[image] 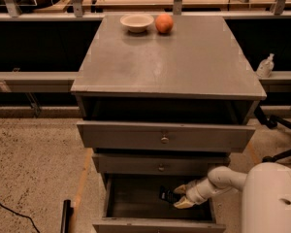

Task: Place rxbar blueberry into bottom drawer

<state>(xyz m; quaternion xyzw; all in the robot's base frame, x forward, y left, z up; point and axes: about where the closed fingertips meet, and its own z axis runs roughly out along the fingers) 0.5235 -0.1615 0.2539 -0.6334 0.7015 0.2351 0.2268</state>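
The bottom drawer [157,224] of the grey cabinet is pulled out and its dark interior shows. My gripper [180,196] reaches in from the right, low inside the drawer's right half. Its cream fingers [183,204] are opening beside the rxbar blueberry [167,195], whose dark wrapper with white lettering sticks out to the left of the fingertips. I cannot tell whether the bar touches the drawer floor.
The top drawer [165,137] and the middle drawer [160,165] with brass knobs are partly pulled out above my arm. A cream bowl [137,22] and an orange fruit [164,23] sit at the back of the cabinet top [169,62]. A bottle [265,66] stands on the right ledge.
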